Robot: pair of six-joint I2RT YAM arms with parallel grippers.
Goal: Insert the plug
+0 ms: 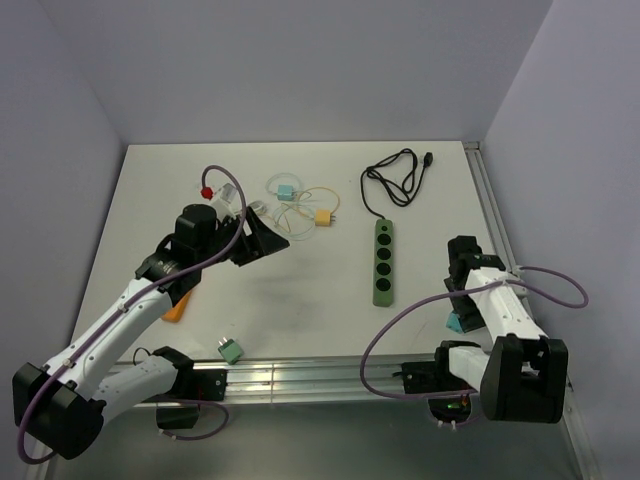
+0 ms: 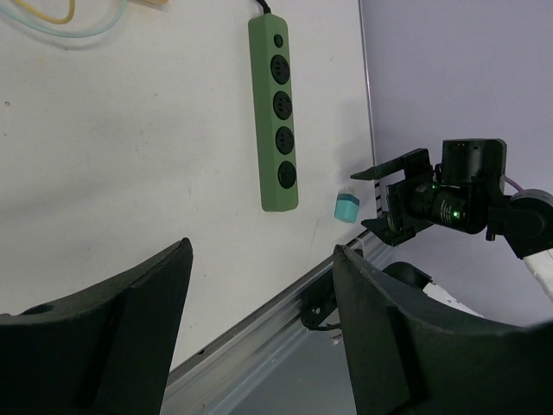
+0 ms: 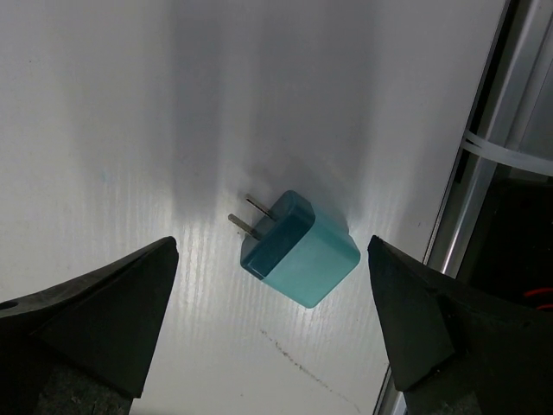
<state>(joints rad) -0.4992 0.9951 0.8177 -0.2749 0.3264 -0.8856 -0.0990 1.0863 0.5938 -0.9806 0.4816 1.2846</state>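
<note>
A teal two-prong plug (image 3: 302,248) lies flat on the white table, prongs pointing up-left in the right wrist view. My right gripper (image 3: 272,303) is open above it, one finger on each side, not touching it. In the top view the plug (image 1: 454,323) shows under my right gripper (image 1: 459,306). The green power strip (image 1: 383,262) with several sockets lies left of it and also shows in the left wrist view (image 2: 276,112). My left gripper (image 1: 262,240) is open and empty, held above the table's middle left; its fingers (image 2: 406,328) frame the table's near edge.
The strip's black cable (image 1: 395,180) coils at the back. A yellow plug (image 1: 322,216) and a small teal plug (image 1: 286,191) with thin cords lie at the back left. A green plug (image 1: 231,349) and an orange piece (image 1: 177,305) lie near the front left. The metal rail (image 1: 300,380) runs along the near edge.
</note>
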